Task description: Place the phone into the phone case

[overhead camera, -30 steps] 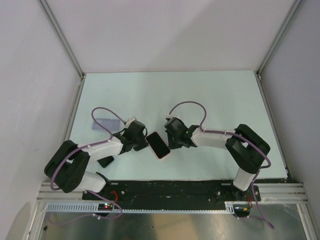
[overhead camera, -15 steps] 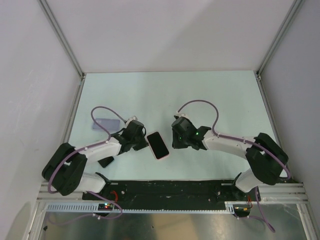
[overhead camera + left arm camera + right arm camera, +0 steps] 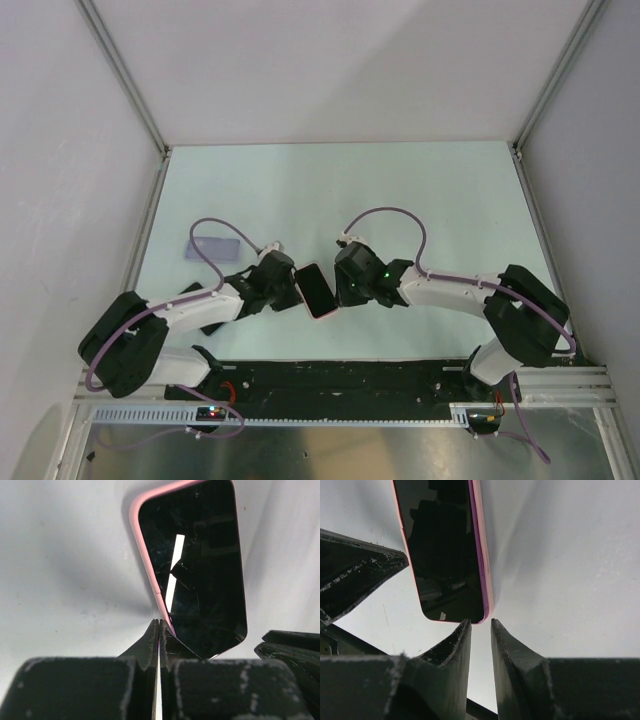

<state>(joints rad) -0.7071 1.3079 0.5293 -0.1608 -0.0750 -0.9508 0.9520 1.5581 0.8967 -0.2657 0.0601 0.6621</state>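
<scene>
The phone (image 3: 316, 290), pink-edged with a black screen facing up, lies on the table between my two grippers. It also shows in the left wrist view (image 3: 200, 570) and the right wrist view (image 3: 445, 550). My left gripper (image 3: 290, 293) is shut, with its tips (image 3: 160, 623) against the phone's long pink edge. My right gripper (image 3: 340, 289) is open by a narrow gap, with its tips (image 3: 480, 623) at the phone's near corner. The phone case (image 3: 212, 248), a translucent pale purple rectangle, lies flat at the far left, apart from both grippers.
A small black object (image 3: 210, 323) lies on the table under my left arm. The enclosure's white walls and metal posts (image 3: 140, 190) border the table. The black base rail (image 3: 340, 375) runs along the near edge.
My right gripper drew back to the right, then came back in to the phone's right side. My left gripper stayed close to the phone's left edge. The phone has barely shifted.
</scene>
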